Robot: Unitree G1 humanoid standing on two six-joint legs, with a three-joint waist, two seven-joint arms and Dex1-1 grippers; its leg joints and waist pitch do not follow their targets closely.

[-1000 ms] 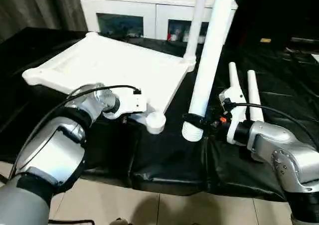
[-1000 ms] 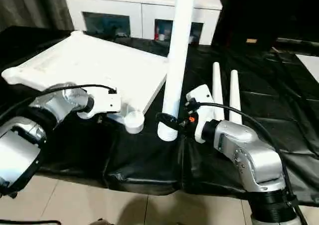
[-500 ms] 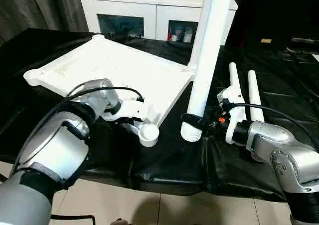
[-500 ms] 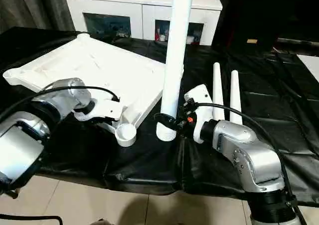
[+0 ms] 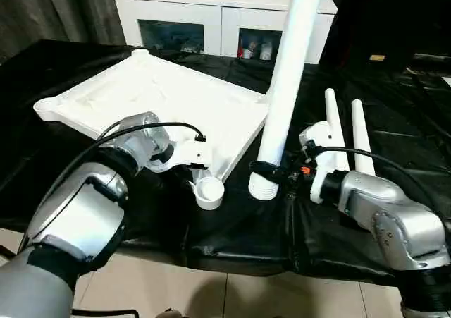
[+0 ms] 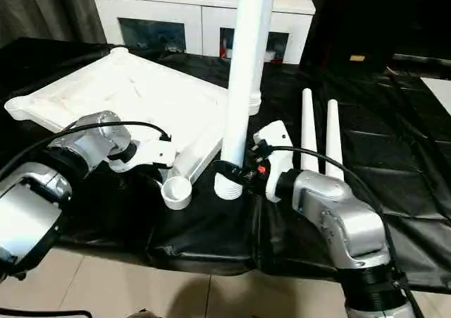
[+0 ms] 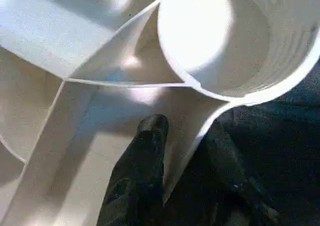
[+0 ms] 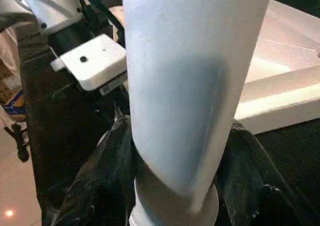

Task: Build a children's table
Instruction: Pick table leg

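1. Change since the earlier frames: the left gripper point(image 7: 180, 156) has drawn its fingers in and the near corner of the table top point(image 5: 151, 96) has swung, so the round corner socket point(image 5: 209, 192) now faces up and outward. The leg point(image 5: 285, 92) in the right gripper point(image 6: 229, 170) has shifted a little toward that socket.

2. Left gripper: its two black fingers straddle the thin edge wall of the table top just beside the socket, one finger inside the ribbed underside, one outside. They sit nearly closed on that wall, holding the top steady.

3. Right gripper: both fingers clasp the leg close above its ribbed lower end, part open to the tube's width. The leg stands almost upright, leaning slightly, its lower end just beside the socket but not in it.

4. Surroundings: the table top lies underside up on the black cloth point(image 5: 232, 233). A second leg already stands in the far corner socket. Two spare legs point(image 5: 345, 131) lie side by side on the cloth behind the right forearm. A white cabinet point(image 5: 211, 11) stands beyond.

5. Step in hand, as judged: seating this leg in the near socket.

6. Recommendation: keep the left grip firm so the socket cannot turn away. Bring the ribbed end directly over the socket mouth, line the tube's axis with the socket's, then press straight in. An angled entry risks jamming on the rim or pushing the top off the cloth edge.
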